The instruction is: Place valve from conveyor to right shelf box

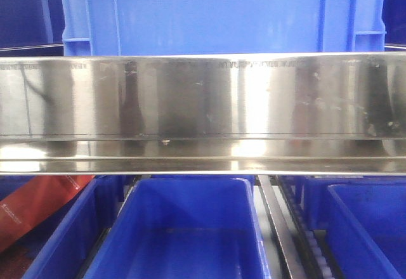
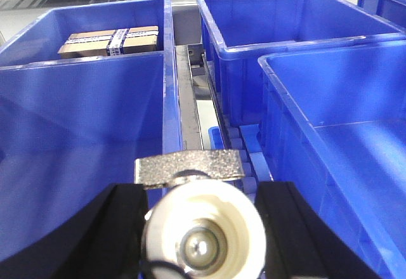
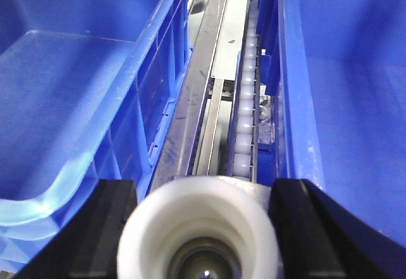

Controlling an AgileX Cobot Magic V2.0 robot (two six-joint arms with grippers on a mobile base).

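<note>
In the left wrist view my left gripper [image 2: 203, 231] is shut on a valve [image 2: 190, 212] with a white round end and a grey metal handle [image 2: 190, 167], held above the gap between blue boxes. In the right wrist view my right gripper [image 3: 200, 228] is shut on a second valve [image 3: 196, 206], its white round end facing the camera, above a roller track [image 3: 244, 120] between two blue boxes. The black fingers [image 3: 108, 228] press on both sides of it. The conveyor is in view. Neither gripper shows in the front view.
A cardboard package [image 2: 108, 41] lies in the far left box [image 2: 38, 32]. Other blue boxes stand at left [image 2: 82, 133], centre back [image 2: 279, 32] and right [image 2: 342, 120]. In front a steel shelf rail [image 1: 203, 101] runs across, with a blue crate [image 1: 222, 12] above and boxes [image 1: 184, 228] below.
</note>
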